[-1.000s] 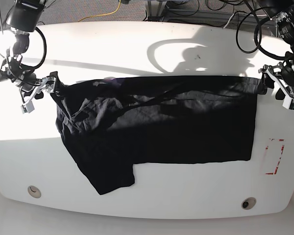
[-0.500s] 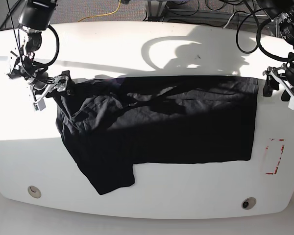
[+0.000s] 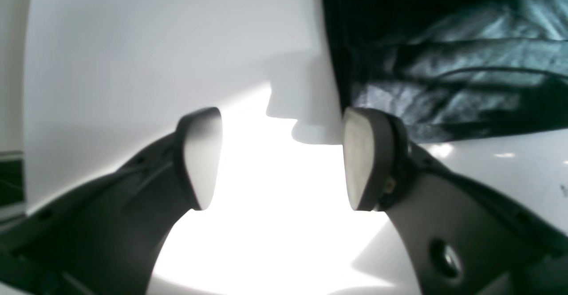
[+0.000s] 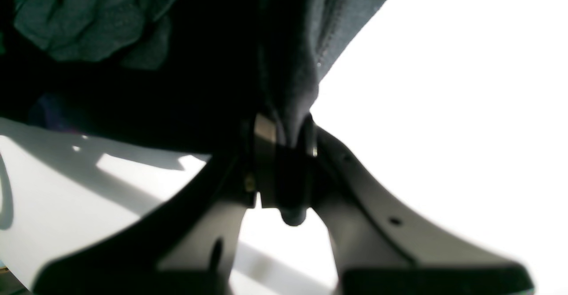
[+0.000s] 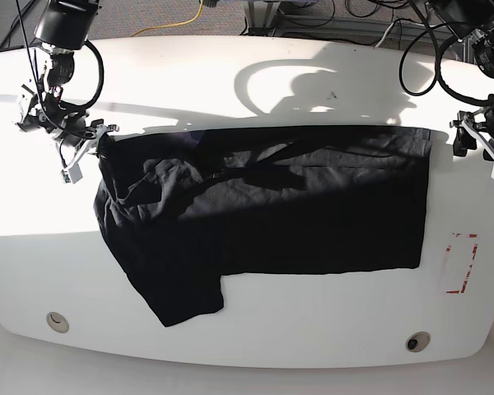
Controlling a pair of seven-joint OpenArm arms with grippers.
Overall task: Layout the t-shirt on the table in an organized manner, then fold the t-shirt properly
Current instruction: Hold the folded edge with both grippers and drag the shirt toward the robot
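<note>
Base cam looks down over the whole tabletop (image 5: 255,82); both wrist cams sit low and close, sharing the t-shirt (image 5: 263,214) edges with it.

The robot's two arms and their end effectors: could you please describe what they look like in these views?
Both arms are dark, with black cables looping around their upper links. The left end effector has two curved dark-grey fingers ending in flat, pale rounded pads. The right end effector has similar grey fingers with small round holes in their sides. In the base view, white parts show at each wrist.
</note>
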